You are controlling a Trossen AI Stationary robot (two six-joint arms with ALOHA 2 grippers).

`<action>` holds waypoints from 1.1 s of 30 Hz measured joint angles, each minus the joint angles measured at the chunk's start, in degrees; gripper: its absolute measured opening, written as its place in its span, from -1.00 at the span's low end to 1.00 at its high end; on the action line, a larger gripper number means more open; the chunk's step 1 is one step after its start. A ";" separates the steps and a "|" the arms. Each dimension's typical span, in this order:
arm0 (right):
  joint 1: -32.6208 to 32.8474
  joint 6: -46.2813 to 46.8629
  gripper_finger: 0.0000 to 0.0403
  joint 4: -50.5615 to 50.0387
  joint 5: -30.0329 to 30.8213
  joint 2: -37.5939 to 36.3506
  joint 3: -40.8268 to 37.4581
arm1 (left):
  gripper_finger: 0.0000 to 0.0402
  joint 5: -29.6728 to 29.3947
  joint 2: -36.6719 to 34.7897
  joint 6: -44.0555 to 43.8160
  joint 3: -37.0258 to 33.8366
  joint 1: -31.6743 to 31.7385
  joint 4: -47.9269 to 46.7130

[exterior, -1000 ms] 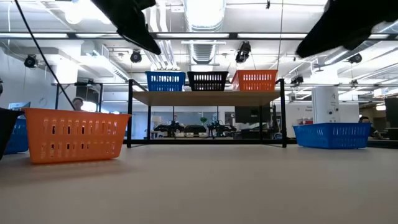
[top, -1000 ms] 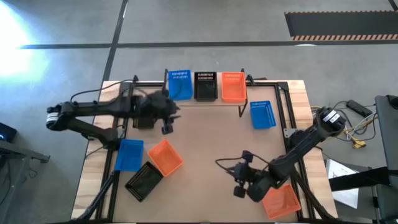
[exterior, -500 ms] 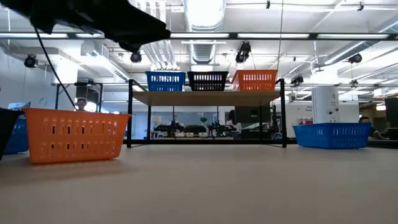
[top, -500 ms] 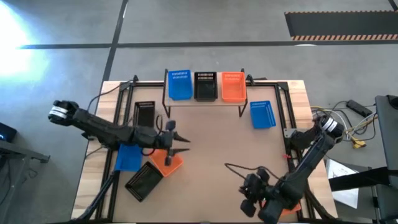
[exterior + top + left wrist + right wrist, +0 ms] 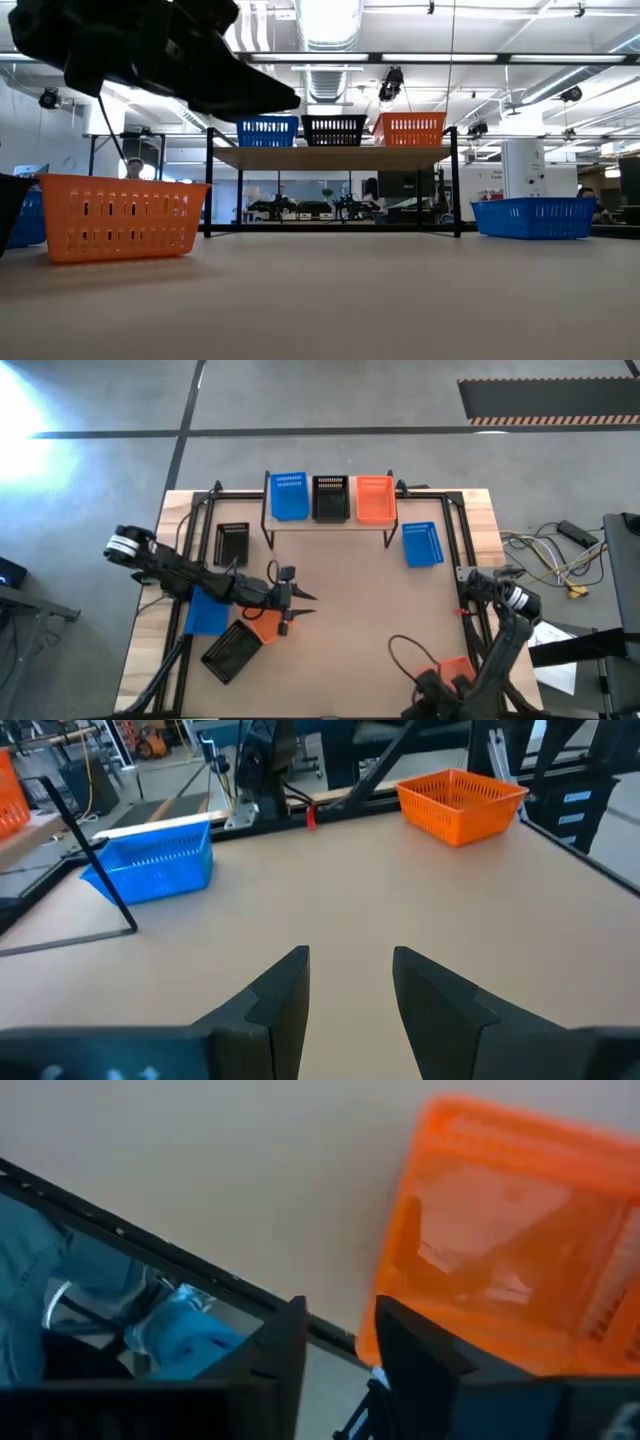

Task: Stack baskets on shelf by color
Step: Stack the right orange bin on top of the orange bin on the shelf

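Since a second ago the left gripper (image 5: 300, 603) has swung from near the shelf (image 5: 330, 523) down over the orange basket (image 5: 262, 624) near the table's (image 5: 350, 600) left front corner, while the right gripper (image 5: 338, 1342) has dropped to the right front corner by another orange basket (image 5: 520, 1240). Both sets of fingers are parted and hold nothing. The shelf carries one blue, one black and one orange basket, so matching colours can be stacked.
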 joint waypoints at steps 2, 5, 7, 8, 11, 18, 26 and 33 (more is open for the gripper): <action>0.89 3.55 -0.25 -0.10 -0.11 0.16 -0.85 | -0.35 0.02 0.90 0.02 0.34 0.00 0.24; 0.92 5.40 -0.14 -0.54 0.29 0.38 -2.15 | -0.35 0.06 1.64 0.03 0.75 0.00 0.21; 0.56 4.78 -0.11 -0.52 0.44 0.57 -2.91 | -0.35 0.07 1.63 0.24 0.83 0.00 0.05; 0.27 4.25 -0.10 -0.35 0.46 0.59 -3.42 | -0.35 0.07 1.63 0.43 0.97 0.00 0.21; -0.39 3.67 -0.12 -0.13 0.43 0.38 -5.32 | -0.35 0.09 1.34 0.58 1.29 0.06 0.17; -0.61 3.48 -0.31 1.17 -0.09 0.20 -7.99 | -0.35 0.09 1.32 1.99 1.67 0.20 0.20; -0.72 0.16 -0.64 9.02 -4.59 0.16 -12.21 | -0.35 0.11 1.30 2.03 1.67 0.24 0.07; -2.28 -9.66 -0.94 10.02 -4.26 0.05 -11.31 | -0.35 0.13 1.30 2.09 1.67 0.24 0.00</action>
